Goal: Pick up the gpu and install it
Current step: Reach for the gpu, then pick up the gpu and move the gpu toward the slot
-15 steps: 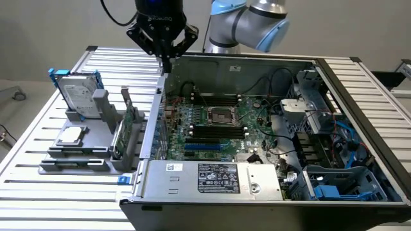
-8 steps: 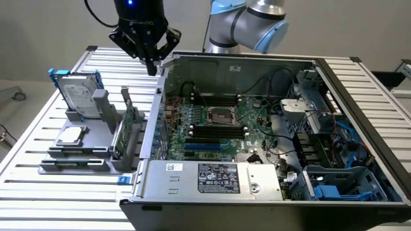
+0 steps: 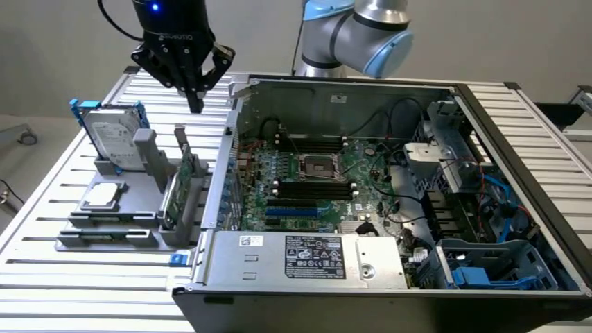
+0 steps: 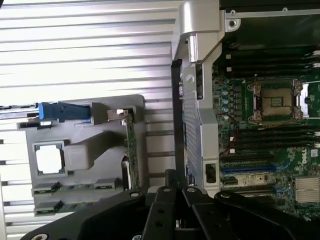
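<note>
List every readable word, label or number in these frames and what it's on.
"DELL": white print on the motherboard, lying sideways.
White lettering on the body of the gripper: too blurred to read.
Print on the power supply label: too small to read.
Print on the hard drive label: too small to read.

Open computer case (image 3: 351, 104) sits beside gray parts holder (image 3: 143, 208).

Arm (image 3: 356, 31): silver-grey tubular housings with pale blue end caps, rounded at the joints. Gripper (image 3: 195, 104): matte black throughout, its body carrying pale lettering (not legible) and a small blue indicator light (image 3: 154, 7). Black cable (image 3: 109, 21) runs beside the wrist. Finger linkages (image 4: 100, 217): angular black bars fastened with bright pivot screws (image 4: 222, 195).
</note>
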Robot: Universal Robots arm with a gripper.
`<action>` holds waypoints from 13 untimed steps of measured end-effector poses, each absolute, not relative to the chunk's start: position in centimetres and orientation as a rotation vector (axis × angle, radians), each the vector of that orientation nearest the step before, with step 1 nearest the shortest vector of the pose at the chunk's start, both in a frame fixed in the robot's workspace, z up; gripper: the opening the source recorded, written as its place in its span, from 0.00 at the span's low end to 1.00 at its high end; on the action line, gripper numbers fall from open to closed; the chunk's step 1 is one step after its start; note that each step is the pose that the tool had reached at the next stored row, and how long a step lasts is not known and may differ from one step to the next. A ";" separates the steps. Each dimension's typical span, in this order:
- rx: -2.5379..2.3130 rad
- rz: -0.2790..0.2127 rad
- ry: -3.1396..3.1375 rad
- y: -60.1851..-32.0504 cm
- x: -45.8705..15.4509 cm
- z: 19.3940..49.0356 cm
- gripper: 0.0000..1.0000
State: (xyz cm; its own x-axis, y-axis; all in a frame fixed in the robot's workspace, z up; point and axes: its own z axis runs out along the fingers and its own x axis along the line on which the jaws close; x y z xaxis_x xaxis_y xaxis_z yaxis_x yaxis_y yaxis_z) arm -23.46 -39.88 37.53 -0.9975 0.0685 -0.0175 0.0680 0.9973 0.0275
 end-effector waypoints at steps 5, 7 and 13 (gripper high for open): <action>0.101 0.020 3.122 -39.9 -24.9 37.3 0.11; 0.098 0.011 3.123 -39.9 -25.3 37.2 0.11; 0.089 -0.016 3.124 -39.9 -26.7 37.0 0.11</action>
State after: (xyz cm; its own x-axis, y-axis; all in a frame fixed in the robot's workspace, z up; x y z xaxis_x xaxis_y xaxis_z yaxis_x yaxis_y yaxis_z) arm -26.75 -39.88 36.99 -0.9983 0.0567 -0.0164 0.0569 0.9983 -0.0096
